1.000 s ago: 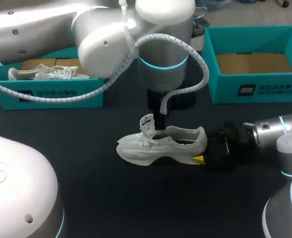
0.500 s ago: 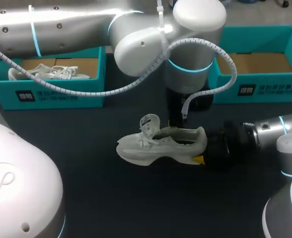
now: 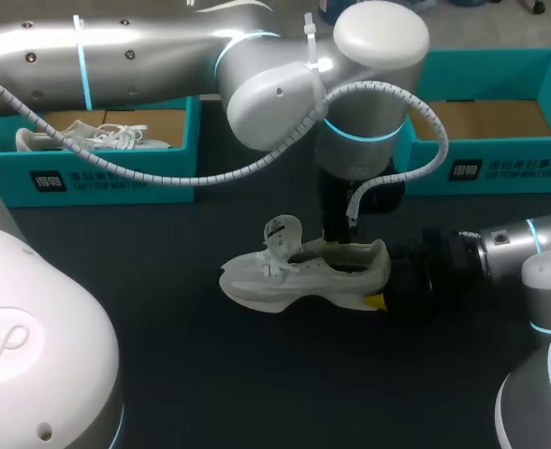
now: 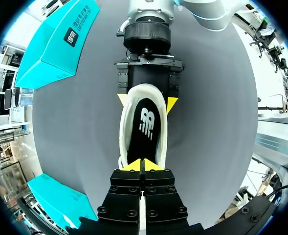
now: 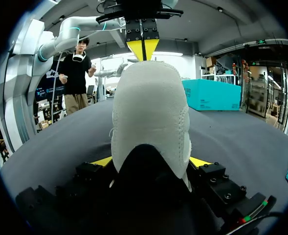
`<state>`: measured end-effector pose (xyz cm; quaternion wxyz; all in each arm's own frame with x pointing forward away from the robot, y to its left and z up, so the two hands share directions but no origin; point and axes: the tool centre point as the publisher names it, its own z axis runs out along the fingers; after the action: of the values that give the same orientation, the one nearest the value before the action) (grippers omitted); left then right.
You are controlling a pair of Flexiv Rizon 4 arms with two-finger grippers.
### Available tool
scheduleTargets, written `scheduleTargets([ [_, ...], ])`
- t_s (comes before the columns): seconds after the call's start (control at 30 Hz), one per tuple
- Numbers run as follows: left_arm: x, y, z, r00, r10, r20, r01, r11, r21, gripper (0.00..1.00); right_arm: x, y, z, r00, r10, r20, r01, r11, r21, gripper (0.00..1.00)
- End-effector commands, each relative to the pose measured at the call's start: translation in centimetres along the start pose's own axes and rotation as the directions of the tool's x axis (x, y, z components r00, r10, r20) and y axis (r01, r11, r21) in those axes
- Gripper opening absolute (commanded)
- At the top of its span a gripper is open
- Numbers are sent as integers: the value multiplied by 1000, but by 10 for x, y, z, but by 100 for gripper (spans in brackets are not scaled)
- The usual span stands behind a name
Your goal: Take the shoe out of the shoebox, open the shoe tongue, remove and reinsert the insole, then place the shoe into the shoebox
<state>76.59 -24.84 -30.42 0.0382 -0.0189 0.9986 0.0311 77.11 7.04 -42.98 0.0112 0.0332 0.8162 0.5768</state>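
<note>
Dark table (image 3: 191,374); second white shoe (image 3: 79,138) in left teal box (image 3: 97,178).

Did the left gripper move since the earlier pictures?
Yes: the left gripper moved along the white knit shoe, from its tongue toward its heel.

The left arm (image 3: 256,84) has swung toward the bench's right edge. Its elbow, which covered the right end of the left box (image 3: 97,173) a second ago, has cleared it, so that box's right wall now shows. The wrist has travelled with it and now hides part of the right box (image 3: 481,122). The left tool (image 4: 143,165) has shifted along the shoe (image 3: 303,271), from beside the tongue (image 3: 281,229) toward the heel. Most of this travel came in the first half second; since then it has only settled slightly lower over the opening. The hose (image 3: 387,94) has followed.
</note>
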Motion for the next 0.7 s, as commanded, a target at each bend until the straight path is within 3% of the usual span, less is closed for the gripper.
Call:
scheduleTargets([
  [0.03, -4, 2, 13, 1000, 4, -15, -4, 1000, 10, 0, 0, -2, 4, 1000, 1, 1, -1, 1000, 4, 0],
  [0.7, 19, 2, 55, 996, 60, -62, -63, 997, -41, 0, 0, -2, 4, 1000, 1, 1, -1, 1000, 4, 0],
])
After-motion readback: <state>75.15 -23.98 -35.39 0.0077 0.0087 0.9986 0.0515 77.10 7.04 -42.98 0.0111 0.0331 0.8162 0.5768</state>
